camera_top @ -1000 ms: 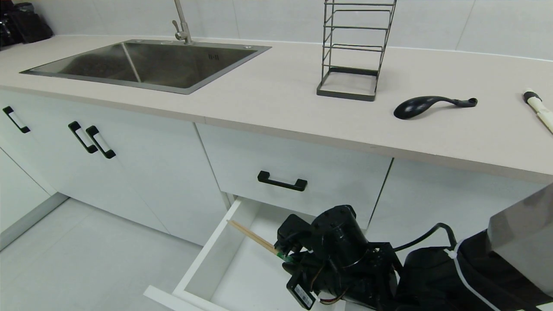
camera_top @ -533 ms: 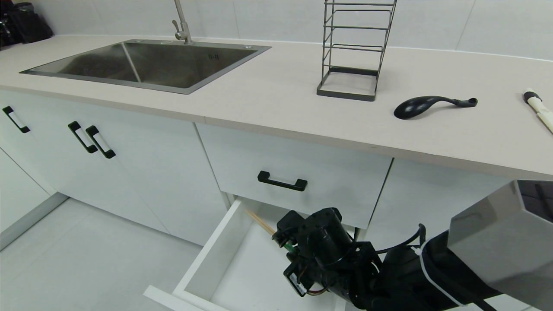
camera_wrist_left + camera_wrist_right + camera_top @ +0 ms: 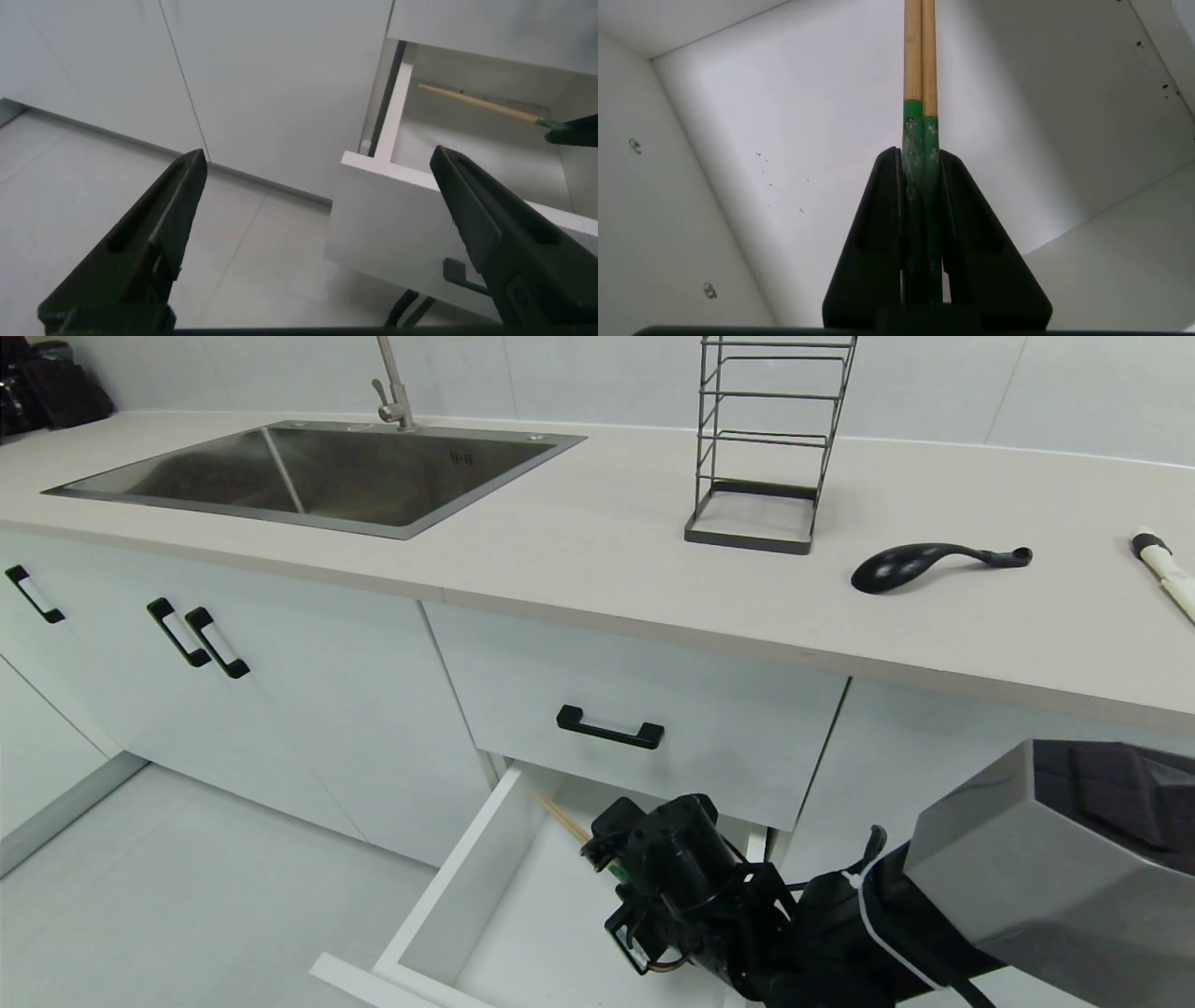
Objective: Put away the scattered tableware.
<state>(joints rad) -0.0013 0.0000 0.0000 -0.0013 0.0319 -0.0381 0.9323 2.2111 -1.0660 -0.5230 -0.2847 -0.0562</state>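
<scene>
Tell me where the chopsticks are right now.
The chopsticks are clamped by their green ends in the right gripper, pointing into the open lower drawer below the black drawer handle, low and central in the head view.

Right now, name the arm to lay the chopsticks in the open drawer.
Right: the right gripper is shut on the chopsticks inside the drawer; the left gripper is open outside it.

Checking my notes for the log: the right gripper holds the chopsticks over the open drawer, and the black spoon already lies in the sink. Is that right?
One slip: the black spoon lies on the countertop beside the wire rack, as the head view shows. The right gripper does hold the chopsticks over the open drawer.
</scene>
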